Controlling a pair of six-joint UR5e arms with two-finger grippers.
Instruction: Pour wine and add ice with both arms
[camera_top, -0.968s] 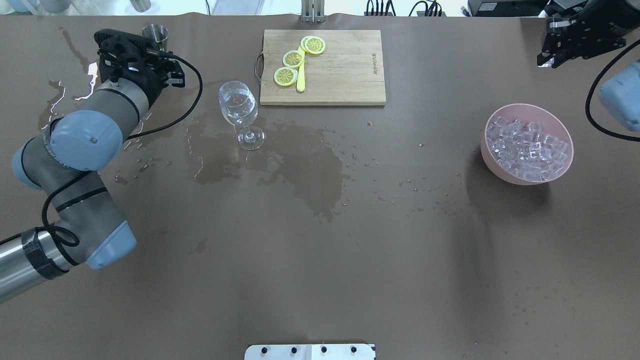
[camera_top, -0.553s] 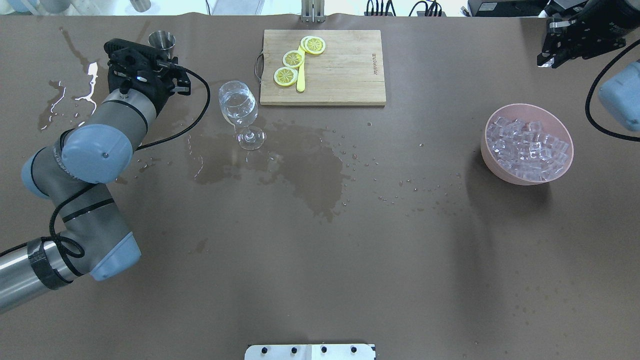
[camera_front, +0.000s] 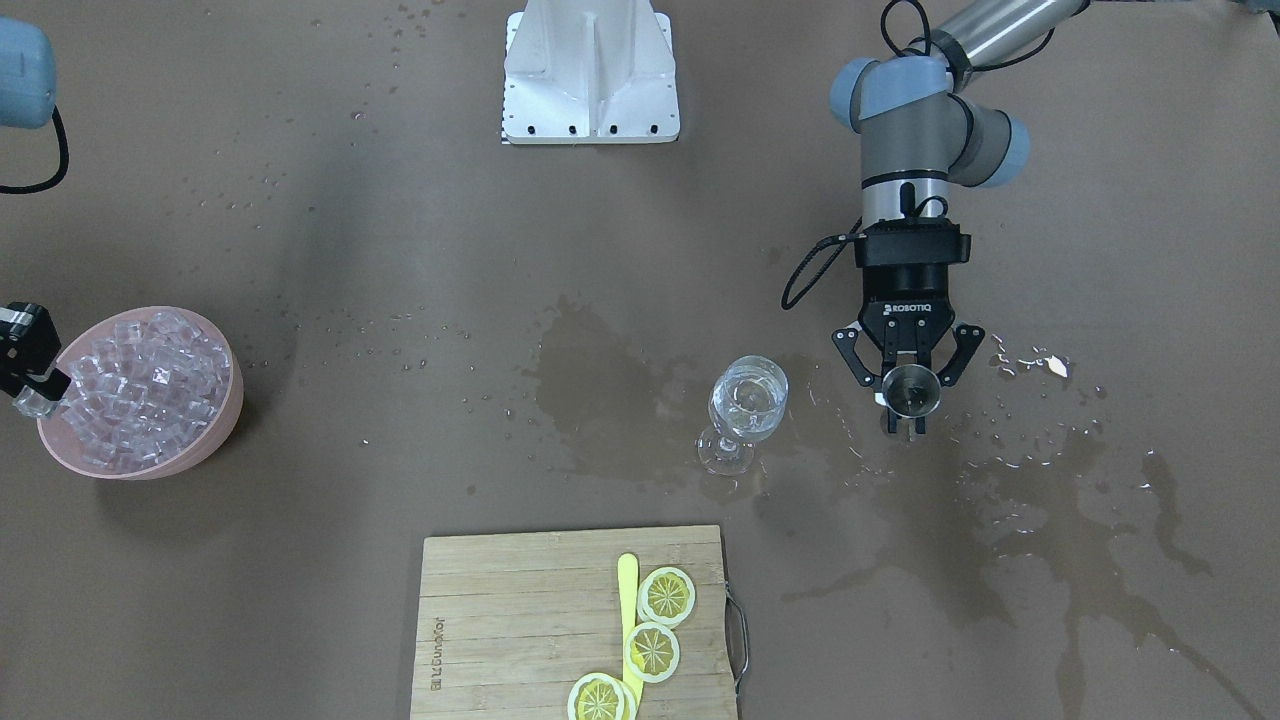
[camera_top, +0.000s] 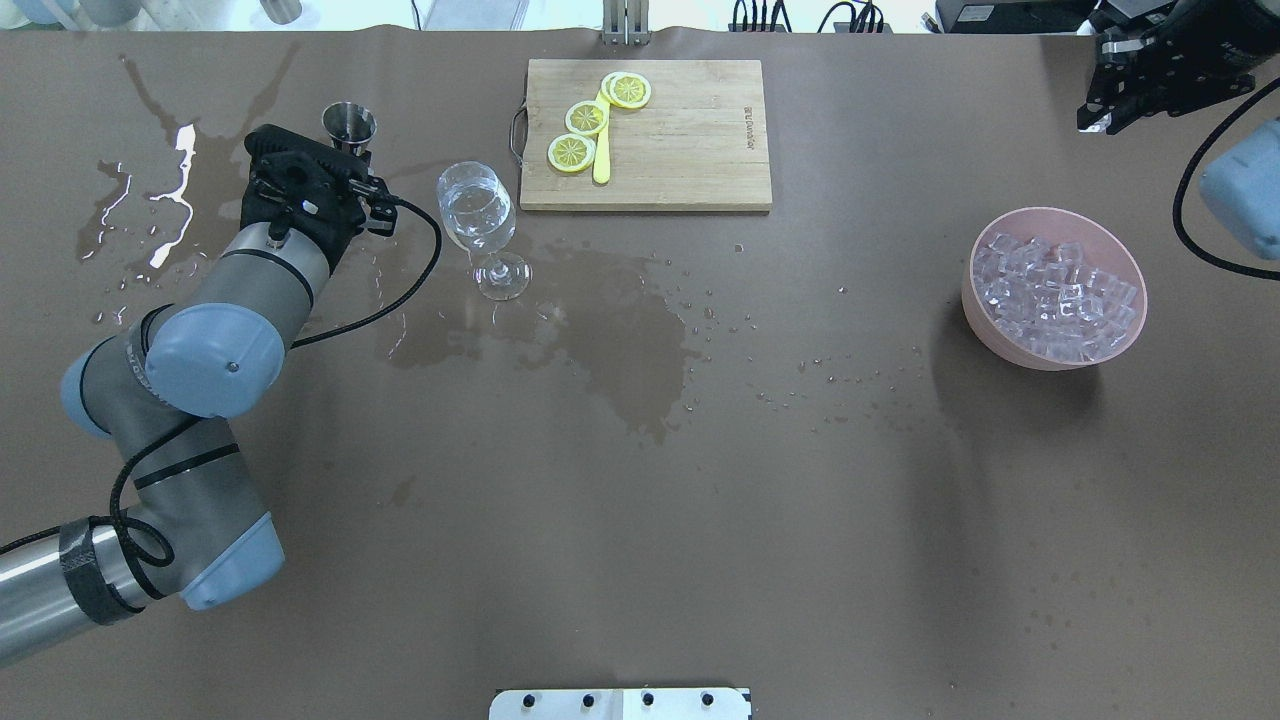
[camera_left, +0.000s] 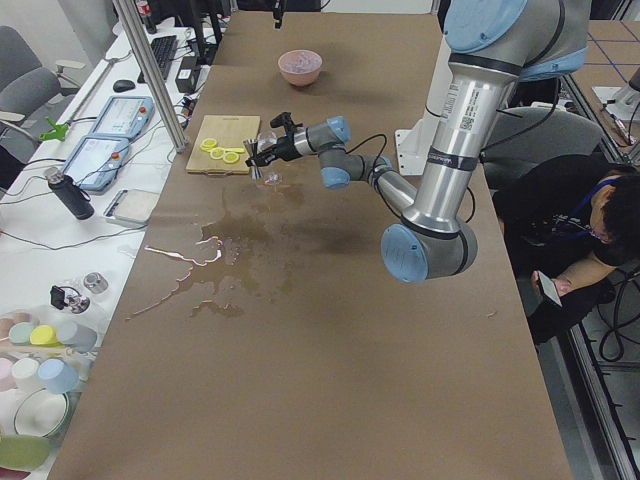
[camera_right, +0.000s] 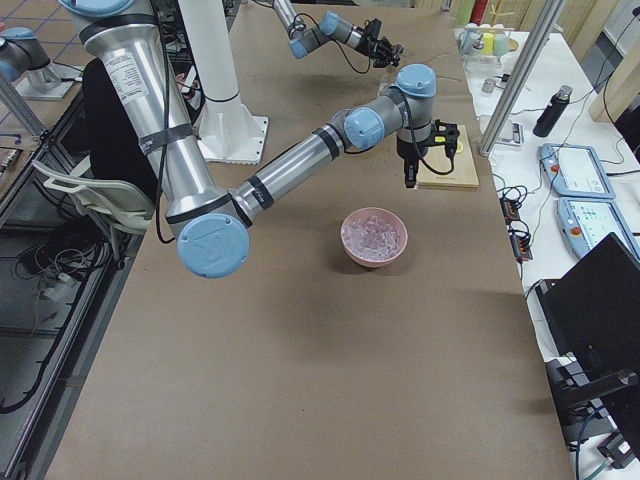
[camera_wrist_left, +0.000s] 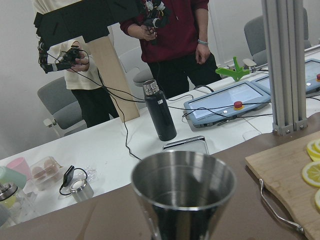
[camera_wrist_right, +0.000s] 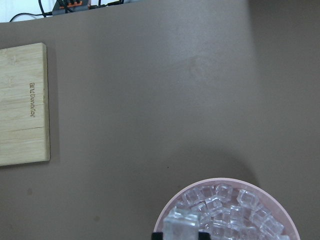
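Printed ROBOTIQ in white on the black left two-finger gripper (camera_front: 906, 412). Clamped on a small upright stainless-steel measuring cup (camera_wrist_left: 183, 192); contents not discernible. Positioned just beside the clear stemmed wine glass (camera_top: 477, 205), apart from it. Inside the glass: clear colourless wine (camera_front: 748, 398), filling part of it. Engraved mark along one edge of the rectangular bamboo cutting board (camera_top: 670, 140); too small to read. Round pink plastic bowl (camera_top: 985, 338), heaped with transparent ice cubes (camera_top: 1055, 295). Pinched in the black right two-finger gripper (camera_wrist_right: 181, 235): a single clear ice cube (camera_wrist_right: 182, 224), raised above the bowl. Wet patches on the brown table cover (camera_top: 700, 520) around the glass.
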